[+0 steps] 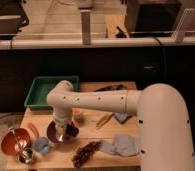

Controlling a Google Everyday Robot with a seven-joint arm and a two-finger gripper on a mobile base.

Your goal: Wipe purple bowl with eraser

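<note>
Purple bowl (58, 133) sits lower left of frame on table (111, 156), between orange-red bowl (15, 140) and my arm. My gripper (62, 129) is down inside it; honestly can't tell what claw is doing, eraser not visible. Tips for wiping: light downward pressure, small circles, stay inside rim, don't shove bowl into metal cup (26, 156).

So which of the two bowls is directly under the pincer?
The purple bowl, in the middle of the table's front part. The pincer hangs down into it from the white arm. The orange-red bowl sits apart, at the left edge.
</note>
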